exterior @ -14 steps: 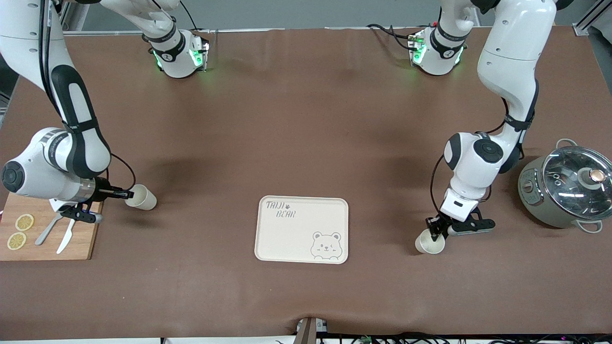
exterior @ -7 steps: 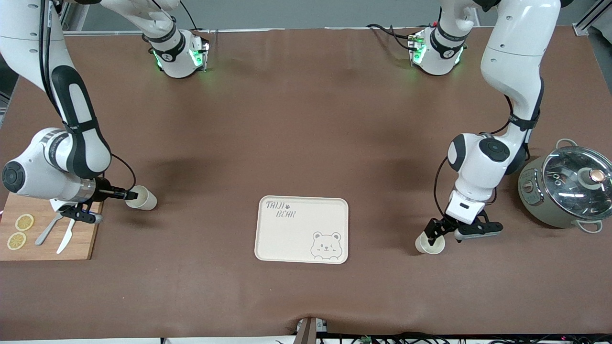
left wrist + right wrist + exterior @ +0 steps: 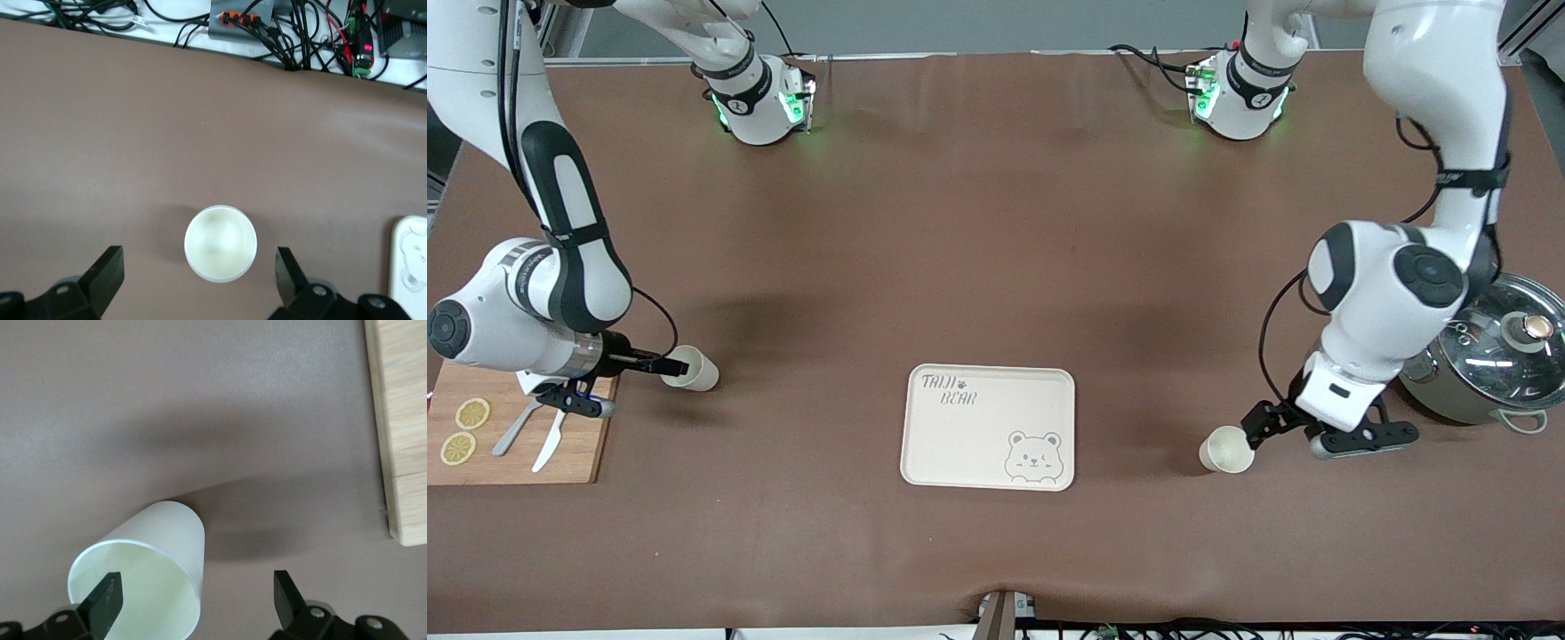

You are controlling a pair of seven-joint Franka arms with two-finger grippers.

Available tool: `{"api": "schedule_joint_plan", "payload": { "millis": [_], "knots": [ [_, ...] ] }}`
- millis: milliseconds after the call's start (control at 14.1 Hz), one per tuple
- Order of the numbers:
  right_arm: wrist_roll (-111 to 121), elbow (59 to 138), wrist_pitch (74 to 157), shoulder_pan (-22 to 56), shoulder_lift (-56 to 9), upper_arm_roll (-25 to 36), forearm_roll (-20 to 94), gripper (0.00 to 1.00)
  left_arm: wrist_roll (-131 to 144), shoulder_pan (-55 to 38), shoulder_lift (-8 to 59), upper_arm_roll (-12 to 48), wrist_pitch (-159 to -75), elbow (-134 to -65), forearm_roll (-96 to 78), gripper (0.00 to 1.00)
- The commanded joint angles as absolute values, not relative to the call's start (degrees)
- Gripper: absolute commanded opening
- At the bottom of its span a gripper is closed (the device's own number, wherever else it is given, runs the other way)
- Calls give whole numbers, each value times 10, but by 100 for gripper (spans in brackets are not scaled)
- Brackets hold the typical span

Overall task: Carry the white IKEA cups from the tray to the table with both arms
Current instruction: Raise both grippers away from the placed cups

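Two cups, both off the tray (image 3: 960,449) and standing upright on the table (image 3: 996,222), were what I had to mind, and the tray itself lay bare between them. One cup (image 3: 1226,449) stood toward the left arm's end, level with the tray's nearer edge; the other cup (image 3: 690,368) stood toward the right arm's end, farther from the front camera and just beside the board (image 3: 578,444). My left gripper (image 3: 1258,428) hung with its fingers spread wide over the table just beside its cup, on the pot (image 3: 1476,364) side. In the left wrist view that cup showed mouth-up between the two fingers (image 3: 107,267), clear of both. My right gripper (image 3: 669,364) was spread as well, low at its cup's rim and reaching in from the board side. In the right wrist view that cup (image 3: 143,577) sat off-centre: one finger (image 3: 107,593) showed across the open mouth, and the second stood well apart from the wall. I could not tell whether that finger touched the rim. I judged the left arm free to pull away any way it liked. The right arm, I judged, ought to rise along the cup's upright axis, since a sideways pull might have caught the rim and tipped it.
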State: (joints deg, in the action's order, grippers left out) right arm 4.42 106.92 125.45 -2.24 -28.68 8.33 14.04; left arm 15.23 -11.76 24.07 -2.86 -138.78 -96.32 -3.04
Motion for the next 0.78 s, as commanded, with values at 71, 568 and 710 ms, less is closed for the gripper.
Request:
{"api": "schedule_joint_plan", "payload": {
  "millis": [71,568,710],
  "knots": [
    [36,1067,1238,-32,-264,75,132,100,134,-113,212,-31,-1223,-884,-17,100],
    [40,876,1095,-42,-278,73,104,100,77,-91,140,-33,-1043,-839,-17,100],
    [39,870,1094,-33,-277,70,97,100,73,-87,107,-33,-1001,-842,-18,100]
  ]
}}
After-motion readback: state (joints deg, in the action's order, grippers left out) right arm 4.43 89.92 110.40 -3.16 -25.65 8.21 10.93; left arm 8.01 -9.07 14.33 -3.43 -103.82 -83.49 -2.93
